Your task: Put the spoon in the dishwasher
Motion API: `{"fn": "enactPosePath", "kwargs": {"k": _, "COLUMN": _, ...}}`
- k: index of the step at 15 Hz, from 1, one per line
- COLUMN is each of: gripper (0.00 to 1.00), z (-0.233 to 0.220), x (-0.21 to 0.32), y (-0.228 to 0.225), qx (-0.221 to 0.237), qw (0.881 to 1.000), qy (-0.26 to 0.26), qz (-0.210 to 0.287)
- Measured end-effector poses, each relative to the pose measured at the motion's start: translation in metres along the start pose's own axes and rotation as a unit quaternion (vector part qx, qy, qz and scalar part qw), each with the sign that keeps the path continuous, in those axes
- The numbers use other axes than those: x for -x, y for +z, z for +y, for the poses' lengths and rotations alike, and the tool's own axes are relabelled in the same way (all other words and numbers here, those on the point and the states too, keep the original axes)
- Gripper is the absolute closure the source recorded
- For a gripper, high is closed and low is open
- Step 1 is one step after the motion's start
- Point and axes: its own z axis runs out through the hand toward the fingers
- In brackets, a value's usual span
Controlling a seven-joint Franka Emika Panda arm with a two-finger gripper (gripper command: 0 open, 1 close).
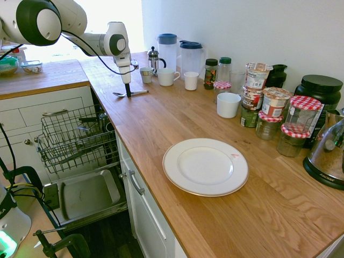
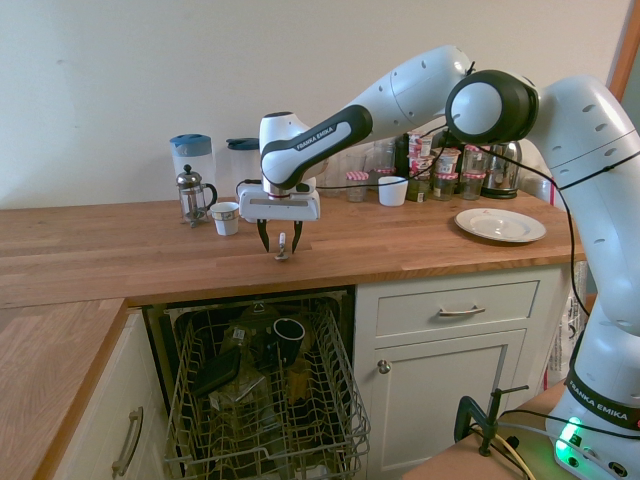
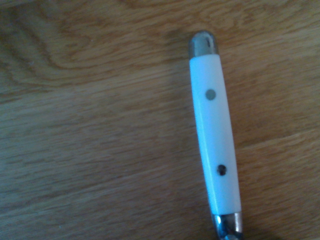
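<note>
The spoon (image 1: pixel 120 94) lies flat on the wooden counter near its front edge, bowl toward the counter's edge. My gripper (image 1: pixel 128 91) points straight down over its middle. In the second exterior view the gripper (image 2: pixel 280 242) has its fingers spread either side of the spoon (image 2: pixel 283 251), which still rests on the wood. The wrist view shows a white spoon handle (image 3: pixel 214 145) with two rivets and a metal end cap. The dishwasher (image 1: pixel 75 141) stands open below the counter, its wire rack (image 2: pixel 265 400) pulled out and its door (image 1: pixel 88 194) dropped down.
Behind the spoon stand a French press (image 1: pixel 154 58), two jugs (image 1: pixel 167 49), and white mugs (image 1: pixel 166 77). A white plate (image 1: pixel 205 166), jars (image 1: pixel 273 110) and a kettle (image 1: pixel 329 153) sit further along. The rack holds a black cup (image 2: pixel 288 336).
</note>
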Motion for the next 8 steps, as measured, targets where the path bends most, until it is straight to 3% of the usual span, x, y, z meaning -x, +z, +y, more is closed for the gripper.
{"fn": "enactPosePath", "kwargs": {"k": 8, "gripper": 1.00, "z": -0.011, "x": -0.022, "y": 0.002, "qx": 0.022, "qw": 1.000, "qy": -0.007, "qz": -0.014}}
